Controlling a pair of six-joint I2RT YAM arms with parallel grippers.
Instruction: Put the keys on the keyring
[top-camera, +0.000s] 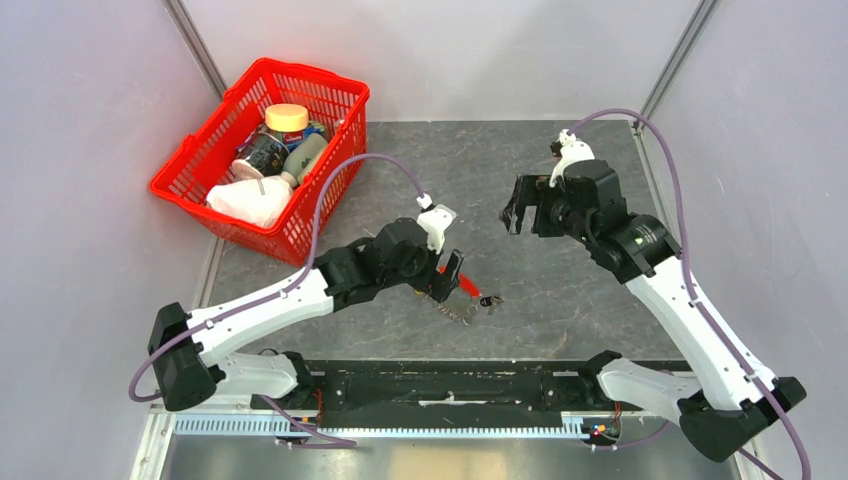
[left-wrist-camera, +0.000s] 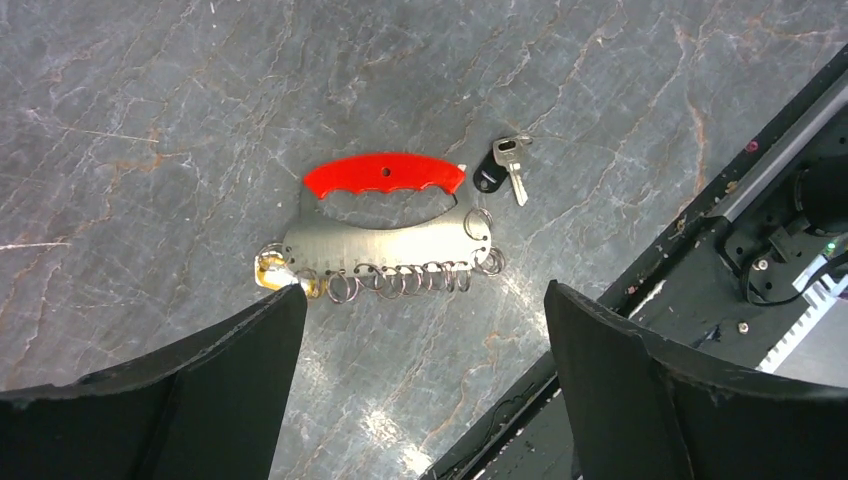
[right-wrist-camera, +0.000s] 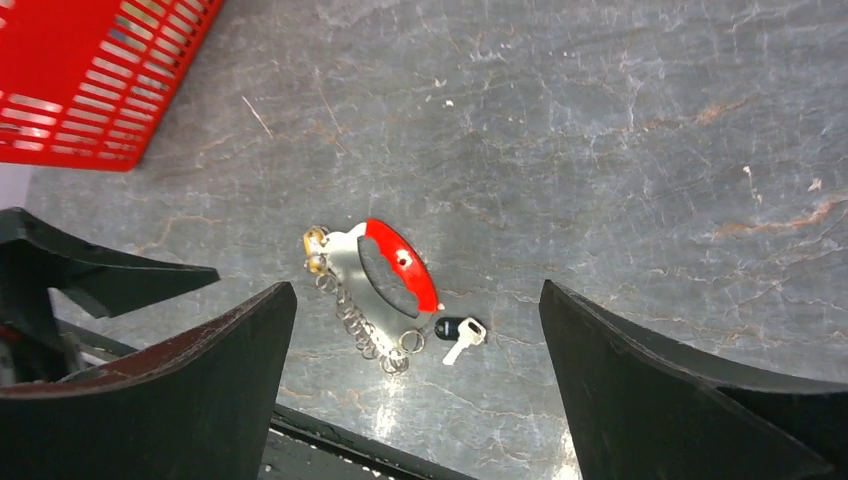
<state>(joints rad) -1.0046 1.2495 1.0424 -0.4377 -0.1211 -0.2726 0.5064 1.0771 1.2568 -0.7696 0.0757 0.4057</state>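
The keyring (left-wrist-camera: 385, 245) is a flat silvery plate with a red grip and a row of several small wire rings along one edge. It lies flat on the grey table and also shows in the right wrist view (right-wrist-camera: 345, 262) and the top view (top-camera: 462, 300). A small silver key (left-wrist-camera: 512, 172) with a dark key or fob (left-wrist-camera: 487, 180) lies just off its right end, apart from the rings; both also show in the right wrist view (right-wrist-camera: 460, 340). A brassy key (left-wrist-camera: 270, 270) sits at the left end. My left gripper (left-wrist-camera: 420, 320) is open and empty, high above the table. My right gripper (right-wrist-camera: 417, 295) is open and empty, higher and farther back.
A red plastic basket (top-camera: 195, 170) with jars and a white bag stands at the back left; its corner shows in the right wrist view (right-wrist-camera: 90, 90). A black rail (top-camera: 450, 385) with the arm bases runs along the near edge, close to the keyring.
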